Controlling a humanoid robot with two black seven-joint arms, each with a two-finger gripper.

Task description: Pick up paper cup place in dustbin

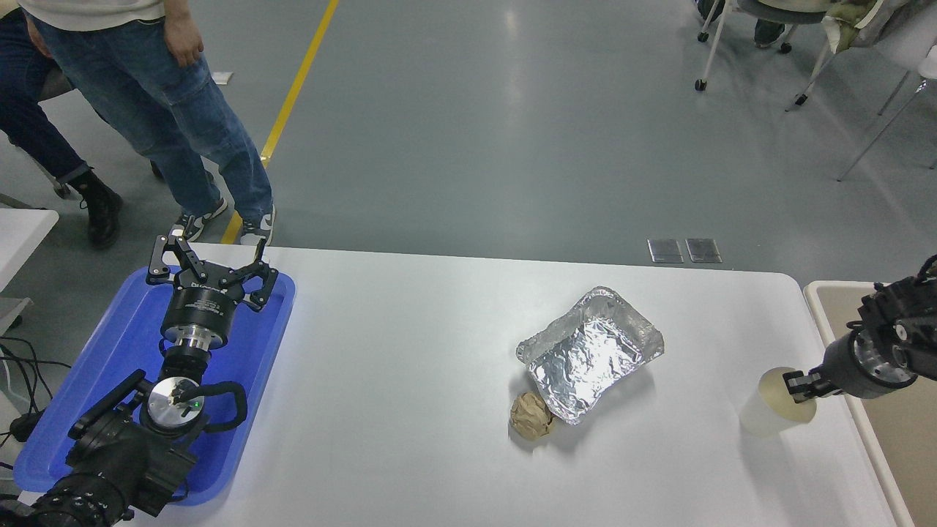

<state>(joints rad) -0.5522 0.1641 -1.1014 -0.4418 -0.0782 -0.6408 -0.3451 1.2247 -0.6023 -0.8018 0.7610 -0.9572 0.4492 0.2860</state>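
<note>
The paper cup (768,413), cream-white, stands near the table's right edge. My right gripper (799,384) comes in from the right edge and is shut on the right side of the cup's rim, with one finger over the rim. The dustbin (897,439), beige with a pale rim, sits just right of the table, next to the cup; only its left part shows. My left arm is parked at the lower left, its gripper (210,265) open over the blue tray (110,366).
A crinkled foil tray (589,353) lies at the table's middle right, with a crumpled brown paper ball (531,416) touching its near corner. Two people are beyond the far left corner (168,110). Chairs stand at the top right.
</note>
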